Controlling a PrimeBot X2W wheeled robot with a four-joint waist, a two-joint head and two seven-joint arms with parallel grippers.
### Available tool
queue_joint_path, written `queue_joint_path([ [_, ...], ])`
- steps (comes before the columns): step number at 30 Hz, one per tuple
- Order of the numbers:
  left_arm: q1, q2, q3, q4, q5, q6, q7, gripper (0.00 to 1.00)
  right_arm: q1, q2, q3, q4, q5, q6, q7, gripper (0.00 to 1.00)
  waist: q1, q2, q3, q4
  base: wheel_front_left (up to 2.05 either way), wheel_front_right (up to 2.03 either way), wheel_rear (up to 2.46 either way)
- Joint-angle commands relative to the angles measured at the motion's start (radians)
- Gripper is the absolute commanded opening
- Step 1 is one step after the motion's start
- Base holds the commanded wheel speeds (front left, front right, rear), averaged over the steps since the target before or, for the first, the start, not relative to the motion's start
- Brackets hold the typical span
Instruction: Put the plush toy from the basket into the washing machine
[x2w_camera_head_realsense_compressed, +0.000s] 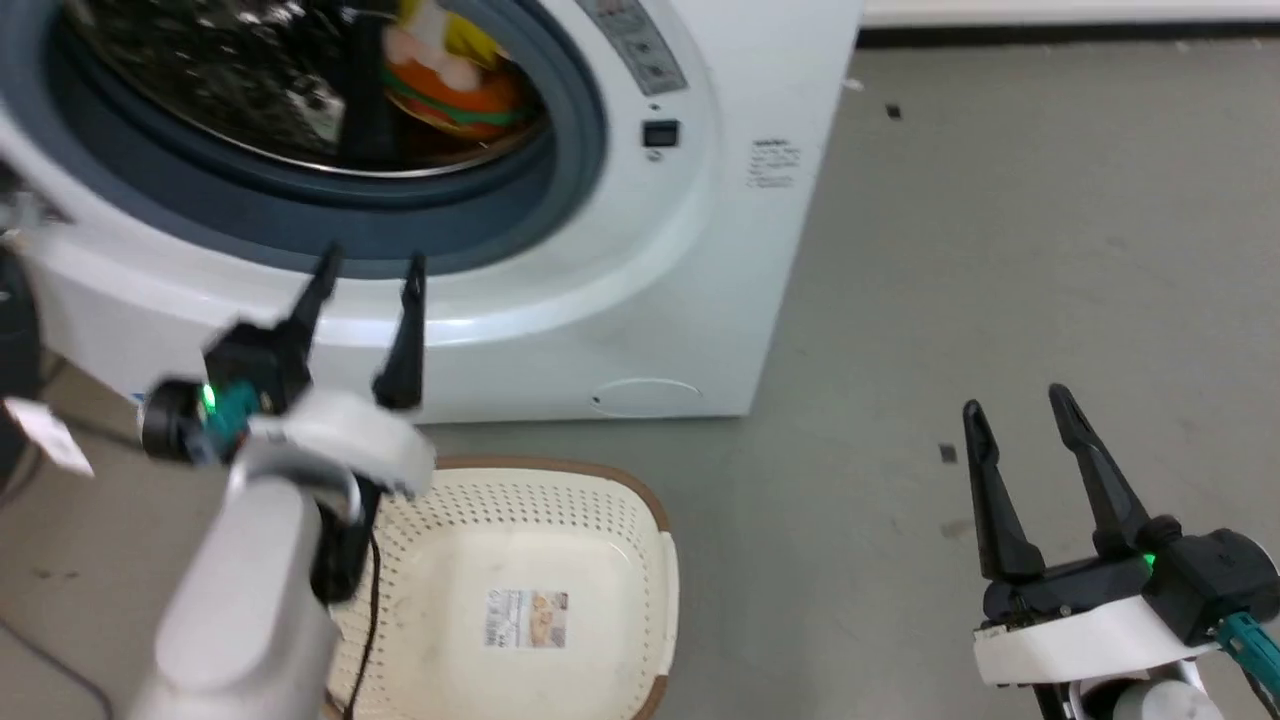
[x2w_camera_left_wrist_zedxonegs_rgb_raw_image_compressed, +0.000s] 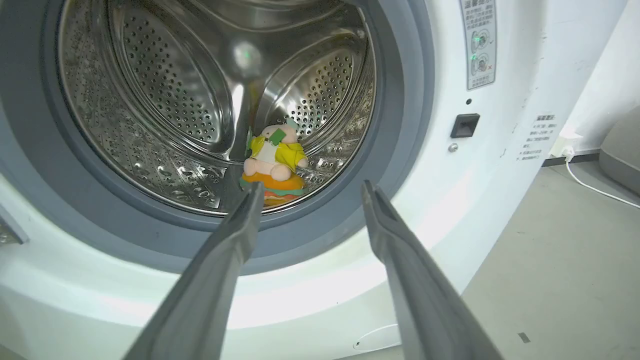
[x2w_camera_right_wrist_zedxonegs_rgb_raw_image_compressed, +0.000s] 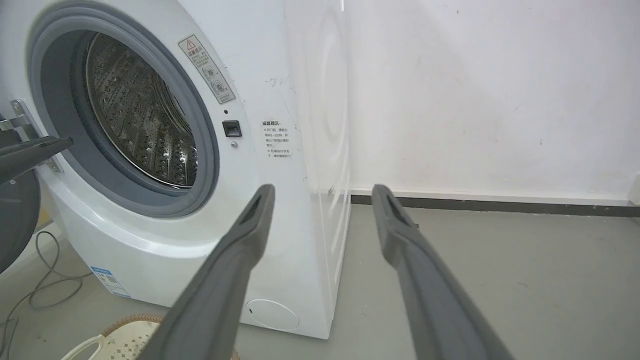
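The plush toy (x2w_camera_left_wrist_zedxonegs_rgb_raw_image_compressed: 274, 165) sits upright on its orange hamburger at the bottom of the steel drum, and it shows through the porthole in the head view as the plush toy (x2w_camera_head_realsense_compressed: 450, 75). The white washing machine (x2w_camera_head_realsense_compressed: 700, 250) stands with its porthole uncovered. My left gripper (x2w_camera_head_realsense_compressed: 368, 272) is open and empty, just outside the grey gasket (x2w_camera_left_wrist_zedxonegs_rgb_raw_image_compressed: 320, 240), fingers pointing at the drum. The basket (x2w_camera_head_realsense_compressed: 560, 520) lies on the floor below it, holding nothing but its barcode sticker. My right gripper (x2w_camera_head_realsense_compressed: 1012, 407) is open and empty, low at the right over bare floor.
The black round door (x2w_camera_right_wrist_zedxonegs_rgb_raw_image_compressed: 15, 220) hangs open at the machine's left, with a cable (x2w_camera_right_wrist_zedxonegs_rgb_raw_image_compressed: 45, 285) on the floor beneath it. Grey floor (x2w_camera_head_realsense_compressed: 1000, 250) stretches to the right of the machine up to a white wall (x2w_camera_right_wrist_zedxonegs_rgb_raw_image_compressed: 475, 100) with a dark skirting.
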Motion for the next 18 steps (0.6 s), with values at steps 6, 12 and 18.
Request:
queue_joint_path([
  [6, 0.210, -0.036, 0.022, -0.147, 0.037, 0.049, -0.005, 1.00, 0.055, 0.000, -0.008, 0.015, -0.006, 0.001, -0.004, 1.00, 0.0002, -0.0001, -0.091, 0.058, 0.00, 0.00, 0.00],
  [12, 0.381, -0.070, 0.058, -0.242, 0.073, 0.093, -0.005, 1.00, 0.099, 0.000, -0.006, 0.035, 0.001, 0.001, -0.004, 1.00, 0.0002, -0.0001, -0.152, 0.066, 0.00, 0.00, 0.00],
  [18, 0.515, -0.102, 0.080, -0.291, 0.101, 0.115, -0.005, 1.00, 0.128, 0.000, -0.003, 0.057, 0.007, 0.001, -0.004, 1.00, 0.0002, -0.0001, -0.201, 0.070, 0.00, 0.00, 0.00],
])
